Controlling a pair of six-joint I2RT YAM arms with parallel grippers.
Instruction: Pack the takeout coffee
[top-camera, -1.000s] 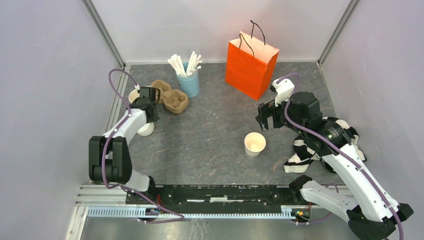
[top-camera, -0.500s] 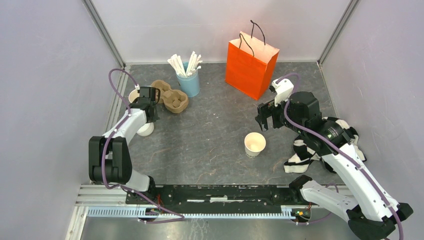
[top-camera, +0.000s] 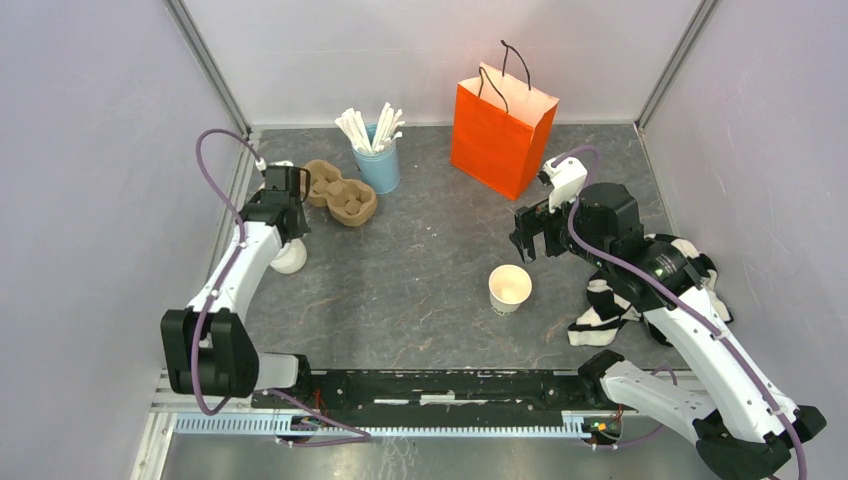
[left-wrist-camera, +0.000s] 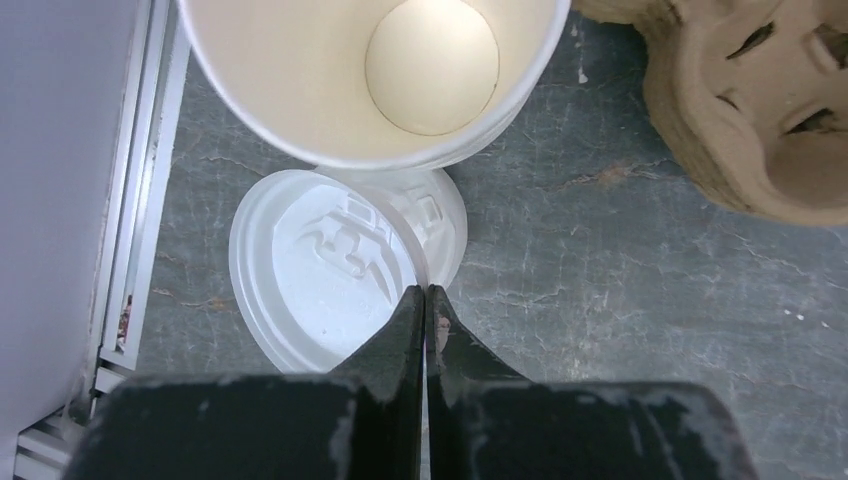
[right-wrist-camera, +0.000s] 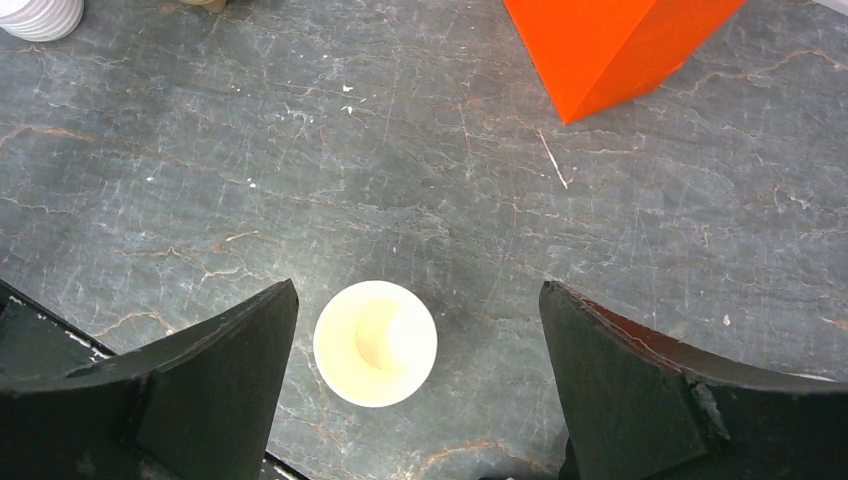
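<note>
No lidded cup shows. A lidless cream paper cup (top-camera: 510, 287) stands upright mid-table; in the right wrist view the cup (right-wrist-camera: 375, 343) is below and between the spread fingers. My right gripper (top-camera: 530, 240) (right-wrist-camera: 417, 288) is open and empty above it. My left gripper (top-camera: 292, 225) (left-wrist-camera: 426, 292) is shut, pinching the rim of a white plastic lid (left-wrist-camera: 320, 270) beside the stack of lidless cream cups (left-wrist-camera: 400, 80). More white lids (top-camera: 290, 260) lie under it on the table.
An orange paper bag (top-camera: 500, 125) stands at the back. A brown cardboard cup carrier (top-camera: 340, 192) and a blue cup of white sticks (top-camera: 378, 150) are back left. A black-and-white cloth (top-camera: 640, 290) lies right. A metal rail (left-wrist-camera: 140, 200) runs along the left edge.
My left arm has risen, with its gripper shut by the lids. The right arm and the cup have not moved.
</note>
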